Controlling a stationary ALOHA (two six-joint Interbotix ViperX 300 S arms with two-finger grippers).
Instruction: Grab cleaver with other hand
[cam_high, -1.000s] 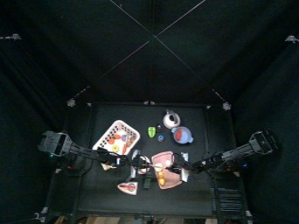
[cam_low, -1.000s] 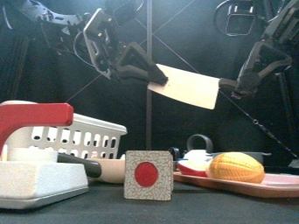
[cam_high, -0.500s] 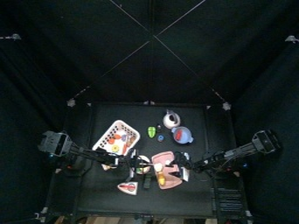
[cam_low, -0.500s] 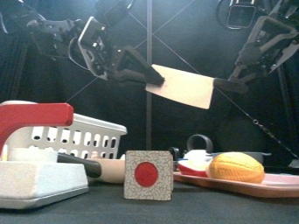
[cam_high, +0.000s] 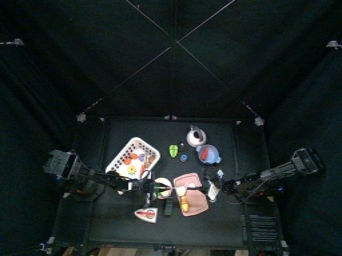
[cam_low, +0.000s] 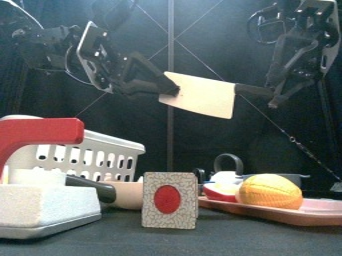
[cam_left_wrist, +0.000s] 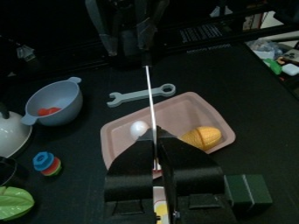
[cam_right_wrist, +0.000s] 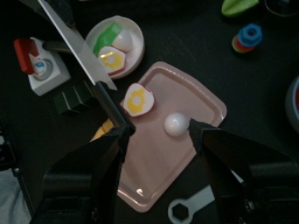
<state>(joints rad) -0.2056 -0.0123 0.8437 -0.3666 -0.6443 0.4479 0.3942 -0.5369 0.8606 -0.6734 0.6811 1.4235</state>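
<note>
Two black arms meet above the small black table (cam_high: 214, 145), which stands inside a pen of black curtains (cam_high: 80, 60). No brand or readable writing shows anywhere; the nearest thing to a label is a block of small white print at the table's front right.

On the table lie a pink tray (cam_left_wrist: 208, 111) holding a yellow corn cob (cam_left_wrist: 205, 136) and a small white ball (cam_left_wrist: 142, 128), a white slatted basket (cam_low: 94, 160), a large white and red object (cam_low: 40, 190) at the front left, a grey wrench (cam_left_wrist: 138, 93), a light blue bowl (cam_left_wrist: 52, 98) with red bits inside, and a ringed stacking toy (cam_left_wrist: 45, 164).

The cleaver (cam_low: 201, 95) hangs in the air above the table, its pale blade tilted, between the two grippers. The left gripper (cam_low: 131, 80) is clenched on the pale blade end, grasping the cleaver; in its wrist view the blade runs edge-on straight away from the jaws. The right gripper (cam_low: 274, 90) stands wide and released, its fingertips just beside the dark handle end, holding nothing. In the right wrist view the handle crosses just beside one spread jaw, above the tray.
</note>
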